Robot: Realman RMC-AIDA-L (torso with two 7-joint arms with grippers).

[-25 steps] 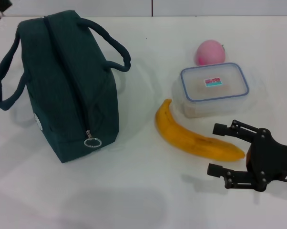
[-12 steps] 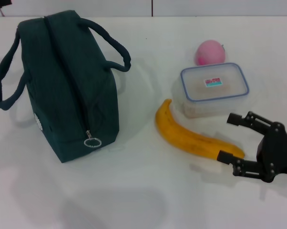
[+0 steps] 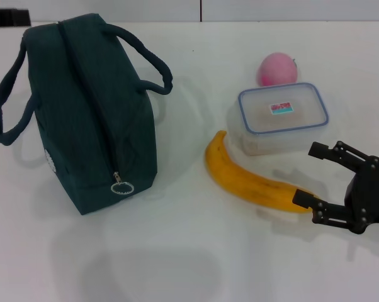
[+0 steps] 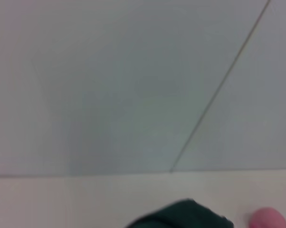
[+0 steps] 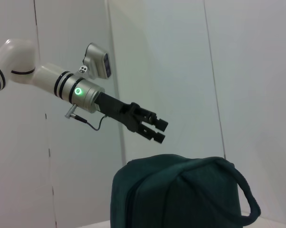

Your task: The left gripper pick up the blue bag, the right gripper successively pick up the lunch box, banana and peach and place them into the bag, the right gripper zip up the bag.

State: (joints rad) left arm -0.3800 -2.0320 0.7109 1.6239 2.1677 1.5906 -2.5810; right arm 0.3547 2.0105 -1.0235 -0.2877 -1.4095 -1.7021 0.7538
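The dark blue bag [image 3: 82,113] stands on the left of the table with its zipper closed and the pull [image 3: 121,187] at the near end. It also shows in the right wrist view as the bag [image 5: 181,194]. A yellow banana [image 3: 255,182] lies in the middle, with the clear blue-rimmed lunch box [image 3: 282,116] behind it and the pink peach [image 3: 277,69] beyond that. My right gripper [image 3: 308,174] is open at the banana's right tip, just in front of the lunch box and holding nothing. My left gripper [image 5: 158,131] hovers open above the bag's far end.
The white table [image 3: 189,251] has bare surface in front of the bag and banana. A pale wall [image 4: 133,85] rises behind the table. The bag's two handles [image 3: 145,60] stick out to either side.
My right gripper has moved right and slightly away, from in front of the banana to its right tip near the lunch box. The left gripper has shifted a little at the far left corner.
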